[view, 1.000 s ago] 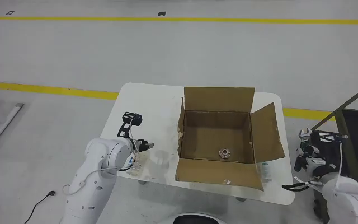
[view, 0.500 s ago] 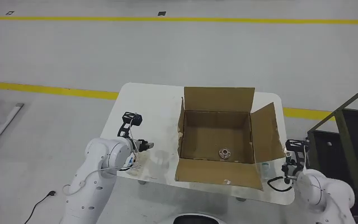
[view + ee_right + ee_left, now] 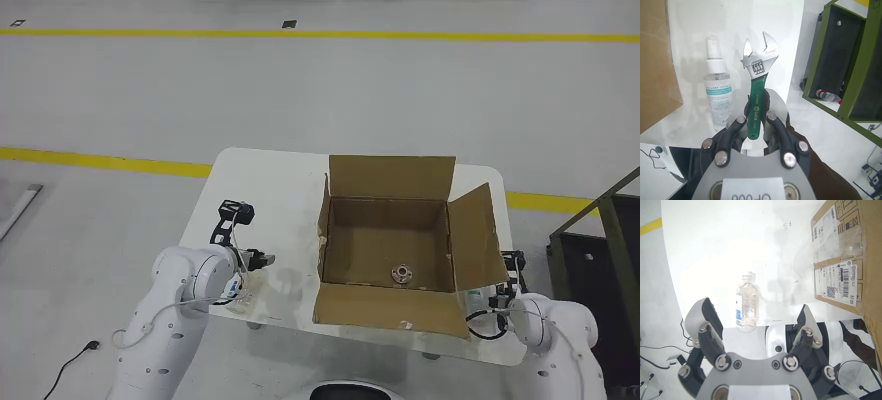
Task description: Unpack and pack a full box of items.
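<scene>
Top view. On the white table (image 3: 270, 175), an open cardboard box (image 3: 370, 235) with its flaps folded out. Inside, near the front wall, one small round metal fitting (image 3: 400, 272). Left of the box, at the table's near edge, the left gripper (image 3: 262, 260). Off the box's right flap, near the table's right corner, the right gripper (image 3: 510, 272), with a spray bottle (image 3: 475, 298) lying just beside that flap. Farther right, off the table, a green rack (image 3: 600, 235).

Left wrist view. Left gripper (image 3: 755, 305) spread wide, holding nothing. Beyond the two ribbed fingers (image 3: 710, 313) and seen between them, a clear plastic bottle (image 3: 747, 298) with a white cap, lying on the table (image 3: 715, 247), base poking just past the table's edge (touching neither finger). Off to one side, the cardboard box (image 3: 848, 247), outer wall covered in shipping labels, well apart from the bottle.

Right wrist view. Right gripper (image 3: 756, 106) clamped tight on the green handle of an adjustable wrench (image 3: 758, 62), steel head sticking out past the fingertips, mouth partly open. Alongside it, the spray bottle (image 3: 718, 89) on the table (image 3: 781, 19), just beside the brown box flap (image 3: 655, 66). Wrench touching the table or held clear of it: cannot tell. To the other side, the green rack (image 3: 857, 66), dark inside, with a small red-capped bottle (image 3: 827, 95) lying on its bottom.
</scene>
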{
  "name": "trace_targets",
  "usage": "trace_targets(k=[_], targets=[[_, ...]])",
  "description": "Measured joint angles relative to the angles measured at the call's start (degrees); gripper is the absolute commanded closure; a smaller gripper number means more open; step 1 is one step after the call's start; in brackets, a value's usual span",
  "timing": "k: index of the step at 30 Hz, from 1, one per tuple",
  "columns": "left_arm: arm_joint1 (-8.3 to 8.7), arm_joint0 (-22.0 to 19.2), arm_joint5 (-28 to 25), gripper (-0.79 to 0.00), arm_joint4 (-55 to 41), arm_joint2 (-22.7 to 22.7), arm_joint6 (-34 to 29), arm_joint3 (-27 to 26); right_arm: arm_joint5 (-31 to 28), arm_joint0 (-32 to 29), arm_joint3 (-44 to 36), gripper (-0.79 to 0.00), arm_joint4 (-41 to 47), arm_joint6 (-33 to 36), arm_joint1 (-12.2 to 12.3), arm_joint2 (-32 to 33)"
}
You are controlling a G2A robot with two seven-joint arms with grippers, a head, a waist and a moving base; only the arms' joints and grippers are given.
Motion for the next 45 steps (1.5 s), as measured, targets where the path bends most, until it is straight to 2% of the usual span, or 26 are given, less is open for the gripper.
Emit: trace_targets(k=[10,11,13,14,17,18,22,26,27,29,30,32,33,37,38,42,45], targets=[[0.00,0.00,0.00,-0.785,0.00,0.00,0.00,0.00,0.52,1.64,4.07,-0.012,-0.84,1.29,0.44,-1.43],[0.00,0.00,0.00,-0.785,0.00,0.00,0.00,0.00,0.58,1.83,4.47,-0.102,-0.93,1.34,0.48,-1.56],[0.00,0.00,0.00,-0.785,0.00,0.00,0.00,0.00,0.64,2.19,5.11,-0.219,-1.06,1.48,0.57,-1.86],[0.00,0.00,0.00,-0.785,0.00,0.00,0.00,0.00,0.67,2.29,5.28,-0.323,-1.06,1.57,0.60,-1.95],[0.00,0.00,0.00,-0.785,0.00,0.00,0.00,0.00,0.76,2.50,5.59,-0.376,-1.04,1.78,0.72,-2.18],[0.00,0.00,0.00,-0.785,0.00,0.00,0.00,0.00,0.76,2.54,5.64,-0.471,-1.08,1.83,0.76,-2.24],[0.00,0.00,0.00,-0.785,0.00,0.00,0.00,0.00,0.70,2.62,5.17,-0.502,-1.05,2.12,0.95,-2.35],[0.00,0.00,0.00,-0.785,0.00,0.00,0.00,0.00,1.06,1.90,1.37,-0.431,0.56,2.28,1.08,-1.46],[0.00,0.00,0.00,-0.785,0.00,0.00,0.00,0.00,1.17,1.45,-0.47,-0.428,1.35,2.36,1.11,-0.99],[0.00,0.00,0.00,-0.785,0.00,0.00,0.00,0.00,1.76,-0.11,-6.17,-0.366,3.00,2.68,1.17,0.35],[0.00,0.00,0.00,-0.785,0.00,0.00,0.00,0.00,2.13,-0.94,-9.11,-0.314,3.77,2.81,1.17,0.98],[0.00,0.00,0.00,-0.785,0.00,0.00,0.00,0.00,3.41,-3.02,-16.77,-0.031,5.49,2.85,1.16,2.64],[0.00,0.00,0.00,-0.785,0.00,0.00,0.00,0.00,4.08,-4.04,-20.22,0.000,6.08,2.76,1.13,3.34],[0.00,0.00,0.00,-0.785,0.00,0.00,0.00,0.00,6.60,-8.11,-34.51,0.000,7.71,0.17,0.98,5.58],[0.00,0.00,0.00,-0.785,0.00,0.00,0.00,0.00,6.55,-8.08,-35.81,0.000,8.42,-1.22,0.98,5.68],[0.00,0.00,0.00,-0.785,0.00,0.00,0.00,0.00,2.90,-5.61,-34.37,0.000,12.42,-8.29,1.24,4.21],[0.00,0.00,0.00,-0.785,0.00,0.00,0.00,0.00,-0.87,-4.12,-34.37,0.000,13.66,-9.64,1.47,-0.35]])
